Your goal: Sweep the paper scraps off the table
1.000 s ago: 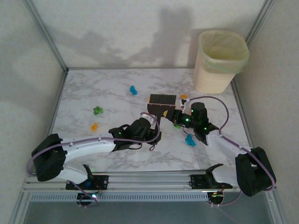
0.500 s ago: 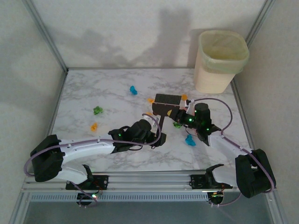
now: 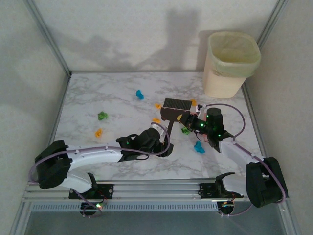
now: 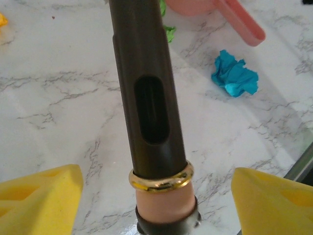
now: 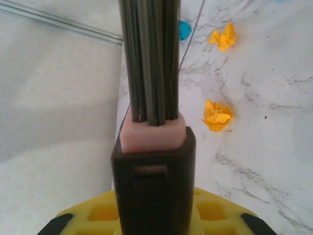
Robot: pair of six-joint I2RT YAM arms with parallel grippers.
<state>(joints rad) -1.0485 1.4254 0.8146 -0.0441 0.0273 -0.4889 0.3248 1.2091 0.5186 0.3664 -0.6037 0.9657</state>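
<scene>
Left fingers (image 4: 39,196): released, straddling dark brown hand brush handle (image 4: 146,98). Right fingers (image 5: 210,210): clenched on brush body (image 5: 151,186), probably steadying a regrip. Crumpled coloured paper scraps (image 4: 234,76): strewn across white marble table (image 4: 58,107).

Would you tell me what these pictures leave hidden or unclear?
Left wrist view: pink dustpan cut off by the top edge; green scrap mostly behind the dark handle.
Right wrist view: right fingers cut off by the bottom edge and covered by the brush.
Top view: any scraps under the left arm are hidden.
</scene>
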